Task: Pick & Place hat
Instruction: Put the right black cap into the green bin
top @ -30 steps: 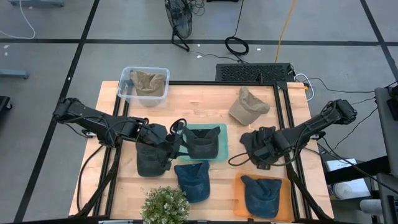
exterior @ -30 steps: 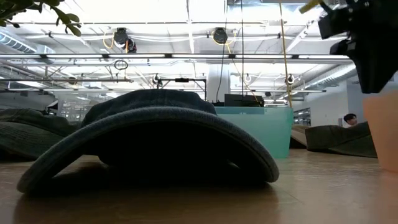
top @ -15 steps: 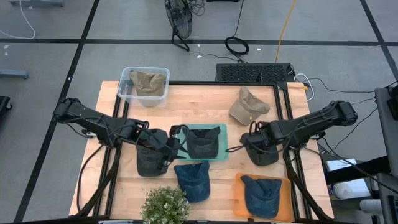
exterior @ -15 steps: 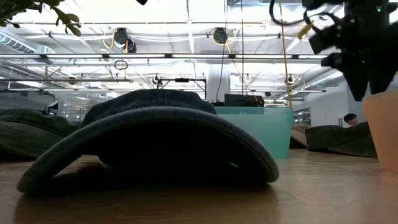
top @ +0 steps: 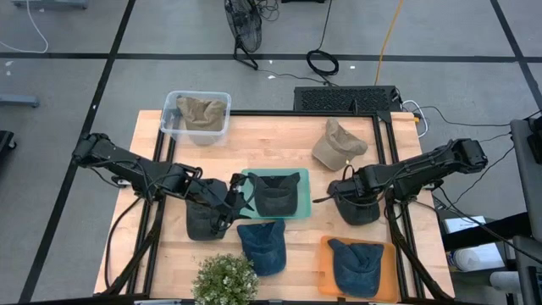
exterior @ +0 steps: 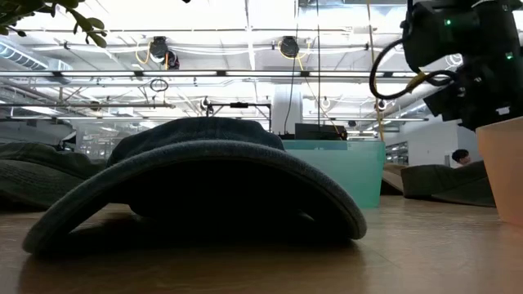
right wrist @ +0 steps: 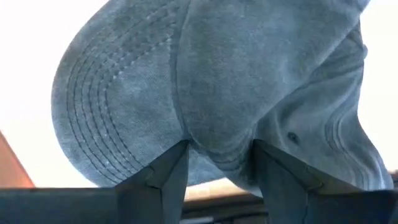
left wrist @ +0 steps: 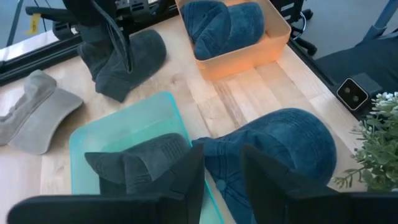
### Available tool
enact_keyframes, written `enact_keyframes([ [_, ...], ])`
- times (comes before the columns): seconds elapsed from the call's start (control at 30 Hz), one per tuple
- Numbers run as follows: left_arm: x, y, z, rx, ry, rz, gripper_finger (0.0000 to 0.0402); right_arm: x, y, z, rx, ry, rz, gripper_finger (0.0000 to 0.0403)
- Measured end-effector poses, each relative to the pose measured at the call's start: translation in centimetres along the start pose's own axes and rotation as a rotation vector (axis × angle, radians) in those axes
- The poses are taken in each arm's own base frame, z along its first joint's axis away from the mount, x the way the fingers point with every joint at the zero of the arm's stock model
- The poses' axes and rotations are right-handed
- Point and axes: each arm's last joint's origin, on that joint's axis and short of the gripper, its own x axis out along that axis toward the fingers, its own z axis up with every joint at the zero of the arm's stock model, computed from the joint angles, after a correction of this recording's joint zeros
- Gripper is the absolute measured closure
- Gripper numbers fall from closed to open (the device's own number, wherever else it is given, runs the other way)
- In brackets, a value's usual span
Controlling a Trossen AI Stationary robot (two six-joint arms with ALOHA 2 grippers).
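A dark grey hat (top: 364, 210) lies on the wooden table right of the teal tray (top: 296, 210). My right gripper (top: 354, 193) points down onto its crown (right wrist: 217, 81). It is open, with one finger on each side of a raised ridge of cloth. In the left wrist view the same hat (left wrist: 124, 62) rests on the table under that gripper. My left gripper (top: 233, 196) hovers open at the teal tray's left edge with nothing between its fingers (left wrist: 186, 177). Another dark hat (top: 275, 196) lies in the teal tray. My right gripper straddles a ridge of the dark grey hat's crown (right wrist: 217, 149) from above, fingers pointing down. The cloth bulges into the gap between the fingers (right wrist: 165, 177). I cannot tell whether they touch it. The hat lies on the table.
A blue hat (top: 262, 246) lies near the front edge, beside a plant (top: 224, 280). An orange tray (top: 326, 254) at the front right holds another blue hat. A second dark hat (top: 203, 222) lies under my left arm. A beige hat (top: 337, 144) and a clear bin (top: 174, 102) stand at the back.
My right gripper has come down onto the dark grey hat and swung a little toward the table's far edge. The hat lies on the table right of the teal tray.
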Motion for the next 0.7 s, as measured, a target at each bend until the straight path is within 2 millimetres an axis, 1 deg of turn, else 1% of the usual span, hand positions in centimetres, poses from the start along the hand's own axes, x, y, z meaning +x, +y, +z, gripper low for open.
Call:
enact_keyframes([
  [0.23,0.0,0.2,0.0,0.002,0.001,0.006,0.0289,-0.1,0.3,1.0,-0.013,-0.103,0.030,0.0236],
  [0.33,0.0,0.2,0.0,0.010,0.000,0.005,0.0289,-0.1,0.4,1.3,-0.025,-0.137,0.037,0.0251],
  [0.4,0.0,0.2,0.0,0.011,0.000,0.005,0.0289,-0.1,0.5,1.5,-0.032,-0.155,0.043,0.0271],
  [0.47,0.0,0.2,0.0,0.011,0.000,0.005,0.0289,-0.2,0.5,1.6,-0.036,-0.170,0.047,0.0299],
  [0.6,0.0,0.2,0.0,0.010,0.003,0.005,0.0289,-0.2,0.6,1.7,-0.037,-0.182,0.054,0.0376],
  [0.63,0.0,0.2,-0.1,0.010,0.006,0.004,0.0289,-0.2,0.6,1.7,-0.038,-0.184,0.055,0.0388],
  [0.7,0.0,0.2,-0.1,0.010,0.007,0.004,0.0289,-0.4,0.6,1.6,-0.031,-0.189,0.058,0.0391],
])
